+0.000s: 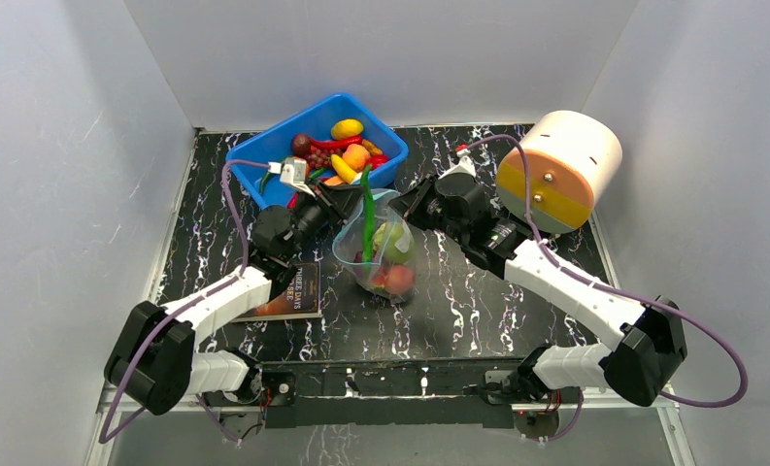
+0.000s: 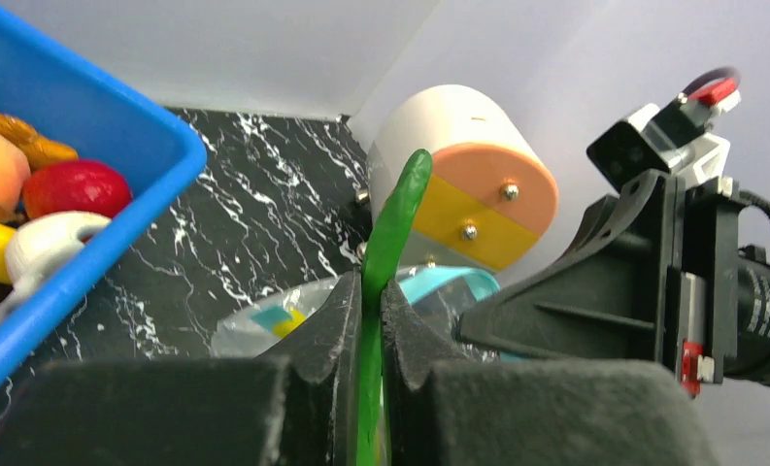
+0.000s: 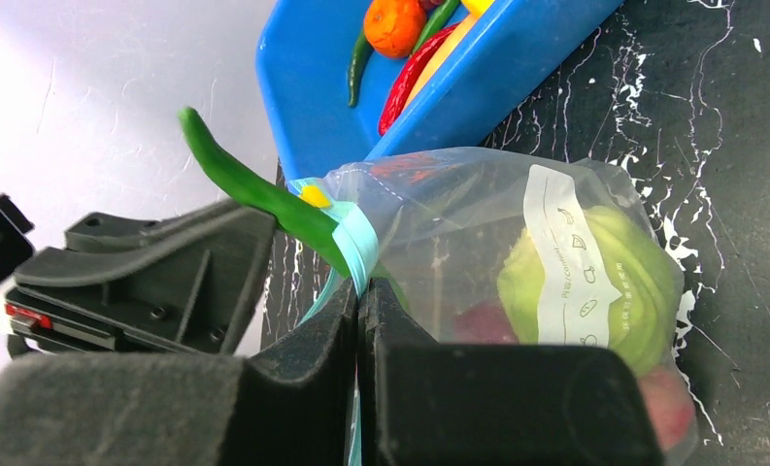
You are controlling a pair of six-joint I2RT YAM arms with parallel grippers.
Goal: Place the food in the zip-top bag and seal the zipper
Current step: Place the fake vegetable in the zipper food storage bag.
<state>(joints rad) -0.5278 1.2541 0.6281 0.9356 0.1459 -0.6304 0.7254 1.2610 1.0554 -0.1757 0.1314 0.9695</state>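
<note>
The clear zip-top bag [image 1: 385,267] stands mid-table, holding a green cabbage [image 3: 633,282], a peach [image 1: 399,280] and other food. A long green bean [image 2: 392,223] stands upright with its lower end in the bag's mouth. My left gripper [image 2: 371,301] is shut on the bean and sits at the bag's left rim [image 1: 353,202]. My right gripper [image 3: 358,296] is shut on the blue-green zipper [image 3: 356,243] at the bag's right rim [image 1: 405,202]. The bag's mouth stands open between the two grippers.
A blue bin [image 1: 264,160] behind the bag holds several more toy foods. At the back right lies a white, orange and yellow cylinder [image 1: 560,170]. A dark booklet [image 1: 298,291] rests on the marble top beside my left arm.
</note>
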